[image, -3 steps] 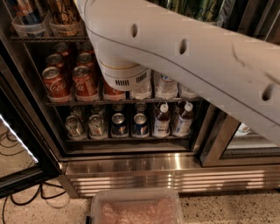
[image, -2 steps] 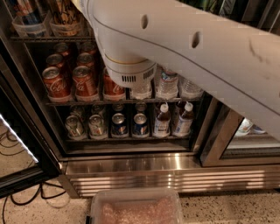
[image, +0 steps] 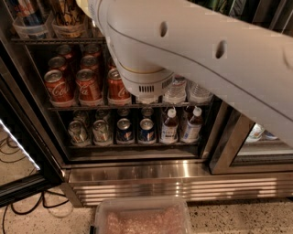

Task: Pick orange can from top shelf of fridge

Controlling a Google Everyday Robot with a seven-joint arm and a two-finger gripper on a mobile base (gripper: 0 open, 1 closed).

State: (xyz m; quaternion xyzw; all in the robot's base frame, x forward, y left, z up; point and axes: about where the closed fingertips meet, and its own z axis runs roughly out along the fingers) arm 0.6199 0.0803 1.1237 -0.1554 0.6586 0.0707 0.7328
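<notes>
White robot arm fills the upper frame, running from 3 o'clock up to 11 o'clock. Its round joint housing hangs in front of the middle rack. Gripper: out of sight, somewhere past the arm's far end at the 11 o'clock edge; shut, but cannot tell whether it holds anything.

Orange can stands at 11 o'clock in a clear tray on the top shelf, its upper part cut by the frame edge. A darker can sits in the next tray at its 9 o'clock.

Fridge: stainless base at 6 o'clock. Red cola cans one rack down; small cans and bottles on the lowest rack.

Plastic tub on the floor at 6 o'clock; cables at 8 o'clock.
</notes>
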